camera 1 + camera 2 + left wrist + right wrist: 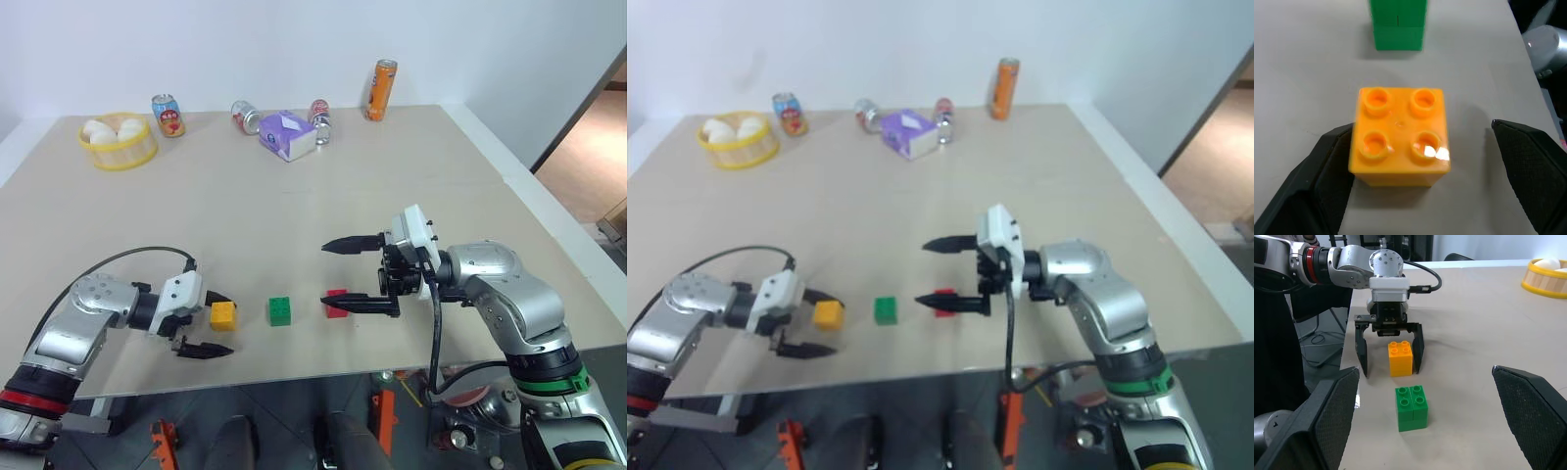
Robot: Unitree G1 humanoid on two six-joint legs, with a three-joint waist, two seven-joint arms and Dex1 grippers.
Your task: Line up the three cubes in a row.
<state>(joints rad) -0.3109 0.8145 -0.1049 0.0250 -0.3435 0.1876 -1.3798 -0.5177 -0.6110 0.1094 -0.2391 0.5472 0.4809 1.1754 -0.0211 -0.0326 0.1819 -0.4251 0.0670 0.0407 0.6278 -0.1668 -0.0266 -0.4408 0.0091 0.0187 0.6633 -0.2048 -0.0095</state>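
Note:
The three cubes stand in a rough line near the table's front edge: yellow-orange [223,314], green [280,310], red [338,292]. My left gripper [229,325] is open around the yellow-orange cube [1400,132]. One finger [1327,166] lies against the cube's side and the other stands clear of it. The right wrist view shows the same, with the green cube [1412,406] just in front of the yellow-orange one [1400,360]. My right gripper [325,274] hangs open above the table. Its lower finger crosses in front of the red cube, and nothing is between its fingers.
Along the table's far side are a yellow basket [118,145] with white eggs, several cans [168,116], a purple box [287,135] and a tall orange can [382,90]. The table's front edge [294,377] runs just below the cubes.

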